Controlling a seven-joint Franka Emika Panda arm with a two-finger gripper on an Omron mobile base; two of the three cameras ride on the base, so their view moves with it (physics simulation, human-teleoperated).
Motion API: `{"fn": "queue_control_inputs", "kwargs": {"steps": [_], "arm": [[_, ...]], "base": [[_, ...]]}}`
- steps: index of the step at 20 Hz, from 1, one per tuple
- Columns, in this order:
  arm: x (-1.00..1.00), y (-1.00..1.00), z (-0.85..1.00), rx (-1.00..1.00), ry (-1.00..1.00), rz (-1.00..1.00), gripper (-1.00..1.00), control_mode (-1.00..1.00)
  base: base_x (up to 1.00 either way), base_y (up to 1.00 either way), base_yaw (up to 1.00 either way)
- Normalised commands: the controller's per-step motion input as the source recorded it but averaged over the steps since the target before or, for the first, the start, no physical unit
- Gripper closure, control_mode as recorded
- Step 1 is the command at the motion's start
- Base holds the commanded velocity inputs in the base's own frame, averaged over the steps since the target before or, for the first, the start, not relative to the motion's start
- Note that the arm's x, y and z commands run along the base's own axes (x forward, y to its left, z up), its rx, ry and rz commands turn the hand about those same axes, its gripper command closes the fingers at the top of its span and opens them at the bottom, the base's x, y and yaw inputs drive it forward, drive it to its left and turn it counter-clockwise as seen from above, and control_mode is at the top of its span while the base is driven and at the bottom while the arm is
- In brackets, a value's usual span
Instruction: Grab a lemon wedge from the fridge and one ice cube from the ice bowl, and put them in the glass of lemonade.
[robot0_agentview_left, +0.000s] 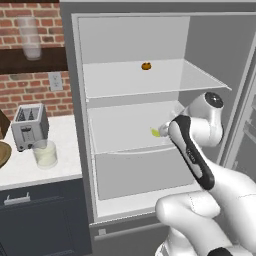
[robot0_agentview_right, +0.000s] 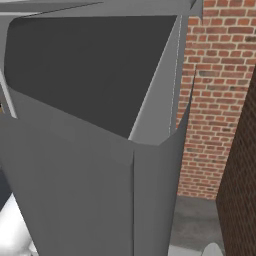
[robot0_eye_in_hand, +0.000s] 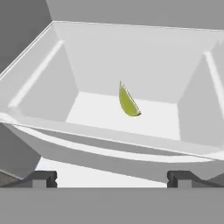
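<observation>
Tiny yellow-green lemon wedge (robot0_eye_in_hand: 127, 101) on middle shelf of open grey fridge (robot0_agentview_left: 75, 100), two-finger gripper (robot0_eye_in_hand: 112, 178) facing it, fingers spread wide, holding nothing, no legible writing.

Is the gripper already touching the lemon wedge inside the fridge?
Apart. In the hand view the lemon wedge lies on the fridge shelf, well ahead of the gripper, whose jaws stand wide open at the bottom edge with bare shelf between.

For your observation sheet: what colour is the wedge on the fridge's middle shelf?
Yellow-green; the lemon wedge shows best in the hand view.
</observation>
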Motion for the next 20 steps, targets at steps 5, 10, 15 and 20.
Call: {"fn": "queue_control_inputs", "kwargs": {"steps": [5,10,15,20], "arm": [[0.46,-0.14,-0.03,0.00,0.05,0.18,-1.00,-1.00],[0.24,-0.01,-0.30,0.00,0.00,0.11,-1.00,-1.00],[0.27,0.00,-0.44,-0.02,0.02,0.07,-1.00,-1.00],[0.36,0.00,-0.41,-0.01,0.04,0.06,-1.00,-1.00]], "base": [[0.00,0.00,0.00],[0.00,0.00,0.00],[0.00,0.00,0.00],[0.00,0.00,0.00]]}}
